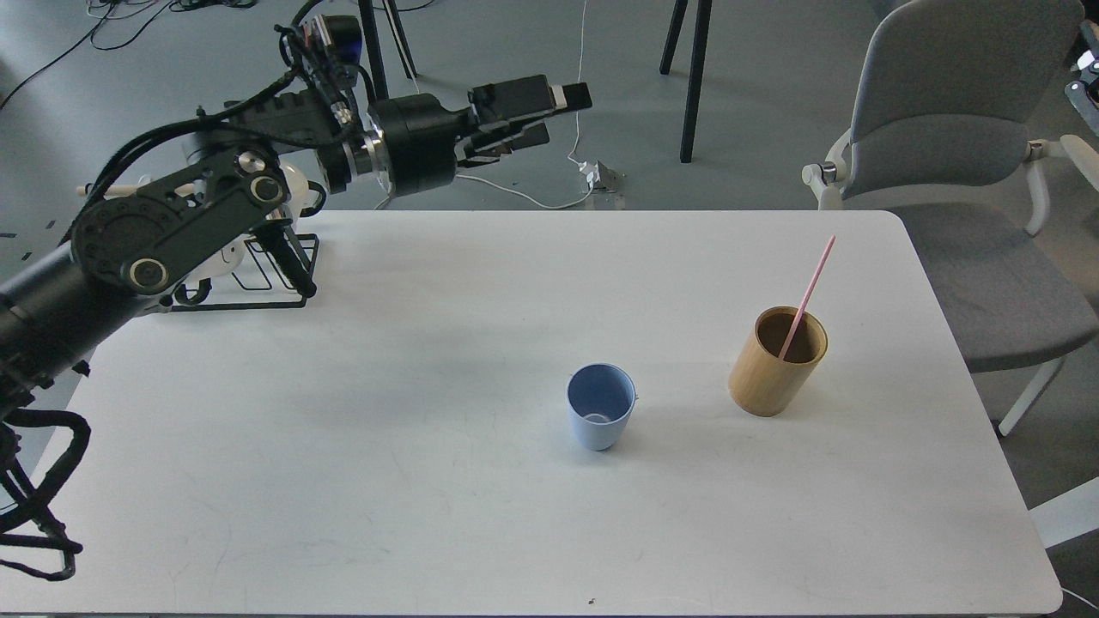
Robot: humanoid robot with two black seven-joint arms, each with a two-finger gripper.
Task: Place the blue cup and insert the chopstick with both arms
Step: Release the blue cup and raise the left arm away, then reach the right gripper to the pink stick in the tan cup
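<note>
The blue cup stands upright and empty on the white table, a little right of the middle. The pink chopstick leans in the tan bamboo cylinder, to the right of the cup. My left gripper is raised high above the table's far edge, well away from the cup, with its fingers apart and nothing in them. My right arm is mostly out of view.
A black rack with white mugs stands at the table's far left, mostly hidden behind my left arm. A grey chair stands at the far right, off the table. Black table legs and cables are on the floor behind.
</note>
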